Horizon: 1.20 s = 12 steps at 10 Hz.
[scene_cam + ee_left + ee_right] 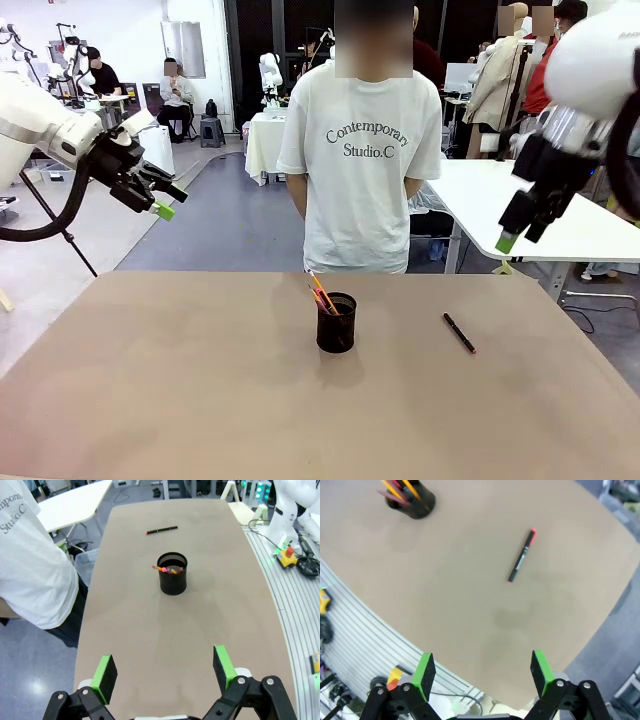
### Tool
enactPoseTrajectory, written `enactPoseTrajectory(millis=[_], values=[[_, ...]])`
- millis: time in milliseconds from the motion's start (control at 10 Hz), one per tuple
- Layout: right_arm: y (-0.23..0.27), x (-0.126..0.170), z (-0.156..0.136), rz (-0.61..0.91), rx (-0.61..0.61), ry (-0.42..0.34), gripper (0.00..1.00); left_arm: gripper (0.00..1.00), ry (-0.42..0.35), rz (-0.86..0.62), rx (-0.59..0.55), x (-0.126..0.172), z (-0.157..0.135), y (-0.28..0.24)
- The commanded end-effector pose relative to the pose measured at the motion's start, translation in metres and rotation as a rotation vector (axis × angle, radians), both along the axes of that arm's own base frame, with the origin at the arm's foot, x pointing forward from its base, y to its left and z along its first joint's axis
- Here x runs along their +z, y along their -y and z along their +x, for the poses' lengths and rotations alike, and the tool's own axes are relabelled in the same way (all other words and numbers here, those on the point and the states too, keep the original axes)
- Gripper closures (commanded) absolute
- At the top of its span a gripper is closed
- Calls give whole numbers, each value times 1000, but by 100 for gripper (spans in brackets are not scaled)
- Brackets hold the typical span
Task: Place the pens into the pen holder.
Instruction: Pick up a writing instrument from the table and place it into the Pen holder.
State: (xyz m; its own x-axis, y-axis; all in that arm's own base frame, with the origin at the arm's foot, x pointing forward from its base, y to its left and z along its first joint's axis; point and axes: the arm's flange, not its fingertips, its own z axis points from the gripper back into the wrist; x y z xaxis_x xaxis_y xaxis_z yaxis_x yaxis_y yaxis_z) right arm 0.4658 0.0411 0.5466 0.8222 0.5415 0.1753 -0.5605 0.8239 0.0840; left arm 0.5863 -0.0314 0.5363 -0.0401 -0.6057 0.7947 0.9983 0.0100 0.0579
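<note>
Black pen (459,333) lies on worktop (150,400), several others (320,292) in pen holder (336,325); my jaws both open, empty, ready 4 it.

The pen holder (336,323) stands on the worktop (180,400), about midway between its left and right edges. Several pens (319,290) stand inside the pen holder, leaning to its left with their upper ends above the rim. A loose pen (459,333) lies flat on the worktop to the right of the pen holder, well apart from it. Behind the pen holder, past the worktop's far edge, stands a person (360,170). The left claw (170,200) hangs high and far to the left of the pen holder, the right claw (508,240) high and far to its right.
</note>
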Motion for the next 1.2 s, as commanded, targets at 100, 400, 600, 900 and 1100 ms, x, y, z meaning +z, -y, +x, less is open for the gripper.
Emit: enactPoseTrajectory(millis=[100,400,600,900,1100], values=[[-4,-44,14,-80,-50,48,0,0,3,-2,5,1,0,-1],[-1,-64,23,-9,-24,31,0,0,3,-2,5,1,0,-1],[-2,-62,21,-52,-16,36,0,0,3,-2,5,1,0,-1],[-2,-62,21,-52,-16,36,0,0,3,-2,5,1,0,-1],[-2,-62,21,-52,-16,36,0,0,3,-2,5,1,0,-1]])
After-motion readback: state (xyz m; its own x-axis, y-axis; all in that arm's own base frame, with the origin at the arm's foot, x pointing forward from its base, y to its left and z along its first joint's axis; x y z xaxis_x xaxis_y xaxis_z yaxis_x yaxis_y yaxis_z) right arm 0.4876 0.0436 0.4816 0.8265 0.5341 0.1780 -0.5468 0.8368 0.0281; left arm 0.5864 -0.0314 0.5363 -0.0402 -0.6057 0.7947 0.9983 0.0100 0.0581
